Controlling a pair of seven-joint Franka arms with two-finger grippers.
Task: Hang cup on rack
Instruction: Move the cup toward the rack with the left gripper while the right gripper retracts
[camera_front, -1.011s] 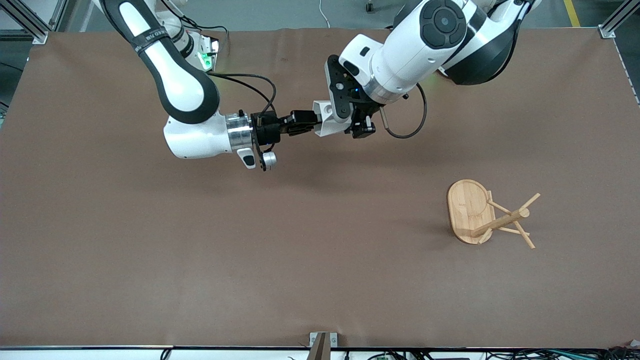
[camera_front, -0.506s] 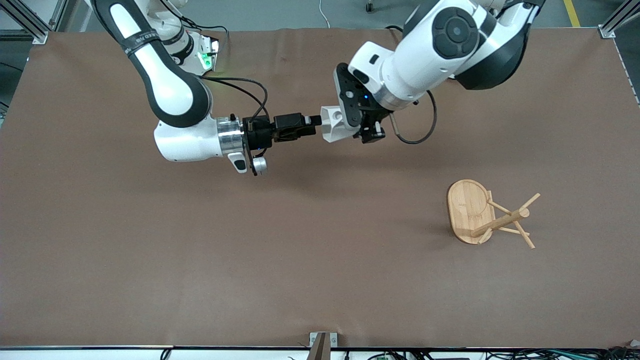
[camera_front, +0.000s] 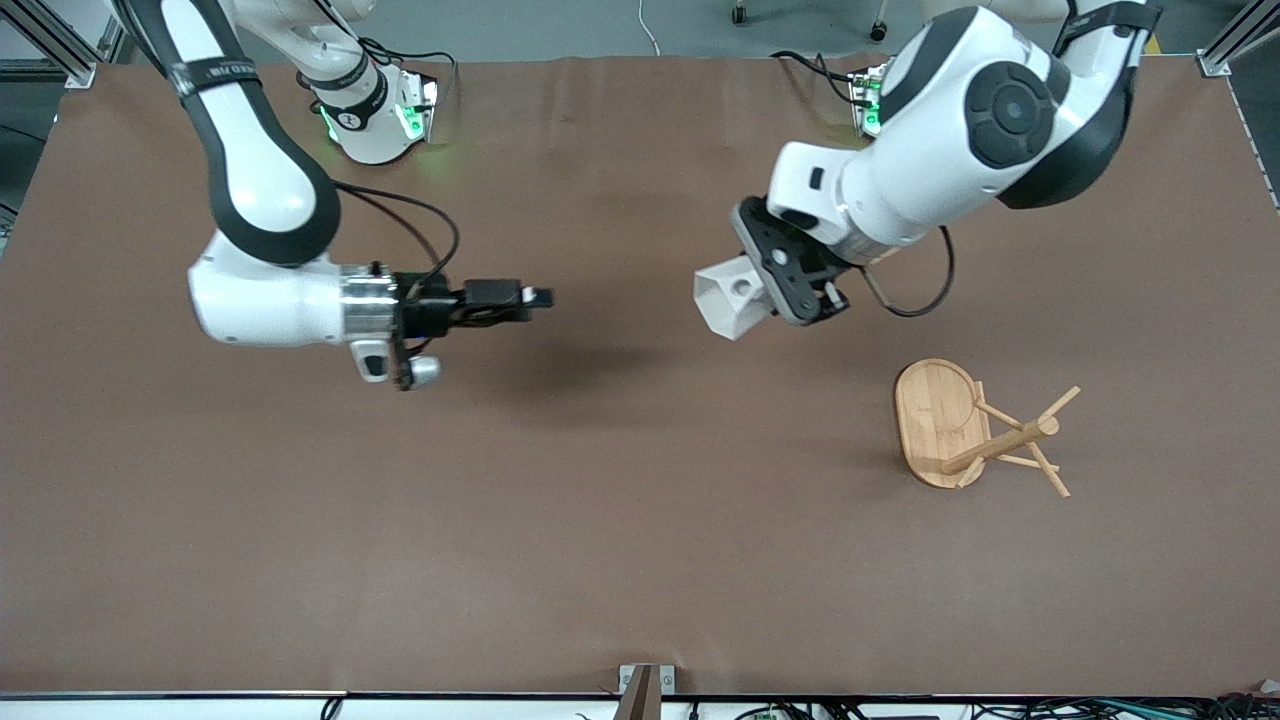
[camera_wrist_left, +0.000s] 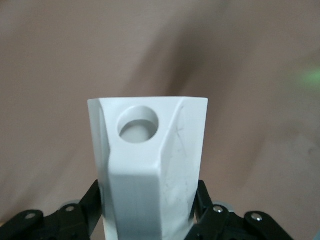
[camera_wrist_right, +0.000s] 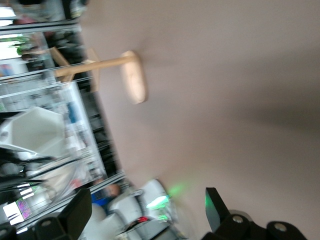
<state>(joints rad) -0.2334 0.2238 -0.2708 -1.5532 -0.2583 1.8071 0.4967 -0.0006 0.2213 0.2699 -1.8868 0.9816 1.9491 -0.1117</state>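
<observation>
Front view: left gripper (camera_front: 775, 290) pinching cup (camera_front: 727, 297) over mid-table, cup lengthwise, mouth toward right arm's end. Rack (camera_front: 975, 428) upright toward left arm's end. Right gripper (camera_front: 540, 298) empty, fingers spread.
Left wrist view: cup (camera_wrist_left: 150, 165) clamped, handle hole facing camera.
Right wrist view: fingers (camera_wrist_right: 75, 215) apart; rack (camera_wrist_right: 107, 70), cup (camera_wrist_right: 37, 130) visible.

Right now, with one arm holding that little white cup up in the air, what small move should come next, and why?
Probably the left gripper, shut on the cup, should carry it toward the rack, which stands nearer the front camera at the left arm's end of the table. The cup hangs over bare table, short of the pegs. The right gripper is open, holds nothing and is clear of the cup.
</observation>
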